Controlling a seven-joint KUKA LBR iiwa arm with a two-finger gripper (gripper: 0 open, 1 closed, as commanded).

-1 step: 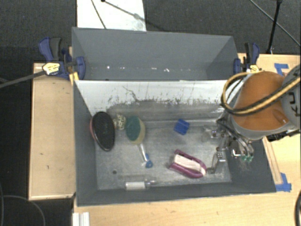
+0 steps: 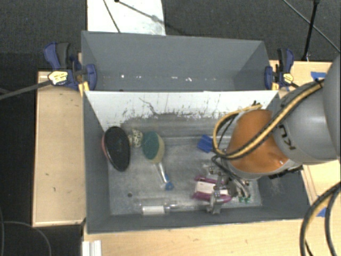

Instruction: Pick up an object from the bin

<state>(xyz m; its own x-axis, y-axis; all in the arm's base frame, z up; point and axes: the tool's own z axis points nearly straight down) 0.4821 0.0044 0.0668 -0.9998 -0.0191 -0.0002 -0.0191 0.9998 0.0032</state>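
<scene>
Purple-and-white packet [image 2: 204, 188] at the front right of the bin [image 2: 133, 191], just beside the gripper [image 2: 216, 202]; gripper opening impossible to tell. Best to centre over the packet, lower gently, close firmly, and lift straight, avoiding the clear tube [image 2: 154, 209].

dark carpet floor [image 2: 37, 20] all round; white sheet [image 2: 139, 7] lying at top edge.

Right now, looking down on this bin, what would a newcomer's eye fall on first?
The arm's orange wrist cover, at the right of the bin, strikes first; it hangs over a purple-and-white thing near the front right corner. Next come a black oval thing at the left and a green round brush beside it.
</scene>
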